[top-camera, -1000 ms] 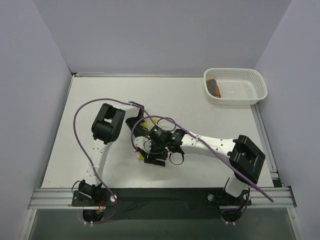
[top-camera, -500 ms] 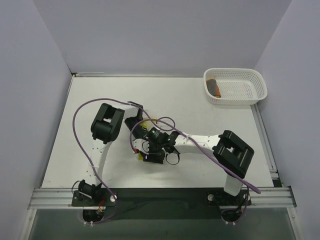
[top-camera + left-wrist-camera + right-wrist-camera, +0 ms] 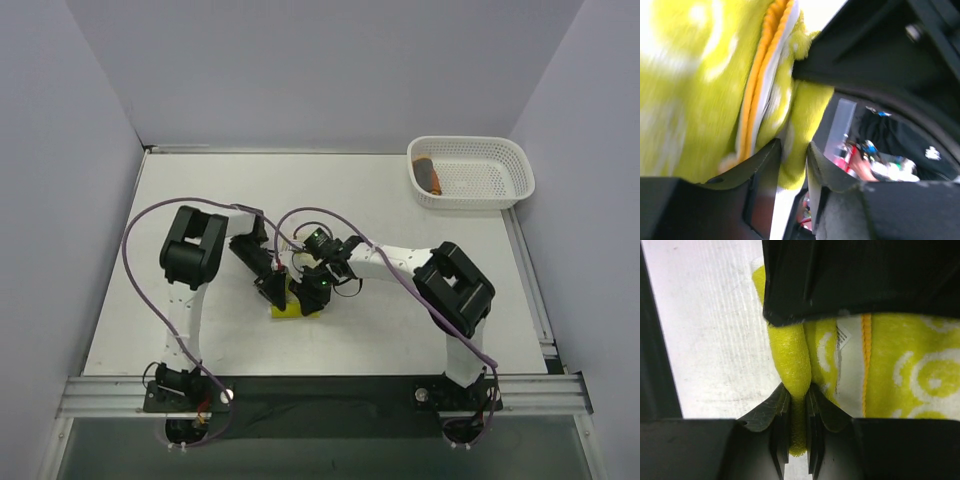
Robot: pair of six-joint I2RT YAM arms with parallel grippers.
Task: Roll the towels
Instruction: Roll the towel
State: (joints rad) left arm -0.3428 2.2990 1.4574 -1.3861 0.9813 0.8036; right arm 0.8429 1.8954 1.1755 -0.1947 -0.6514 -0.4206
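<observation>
The pale yellow towel [image 3: 285, 309] lies bunched on the table [image 3: 400, 330] in front of both arms. My right gripper [image 3: 313, 291] comes at it from the right. In the right wrist view the right gripper [image 3: 798, 390] is shut on a thick fold of the yellow towel [image 3: 905, 370]. My left gripper [image 3: 272, 290] is at the towel's left side. The left gripper [image 3: 794, 150] has its jaws a little apart, with an edge of the towel [image 3: 690, 75] lying loosely between them. The orange towel [image 3: 430, 175] lies rolled in the basket.
A white mesh basket [image 3: 470, 142] stands at the table's far right corner. Purple cables loop over both arms near the towel. Grey walls enclose the table on three sides.
The right gripper has shut on the towel's fold. The left gripper's jaws have parted and its arm has swung left. The towel now shows in front of the grippers.
</observation>
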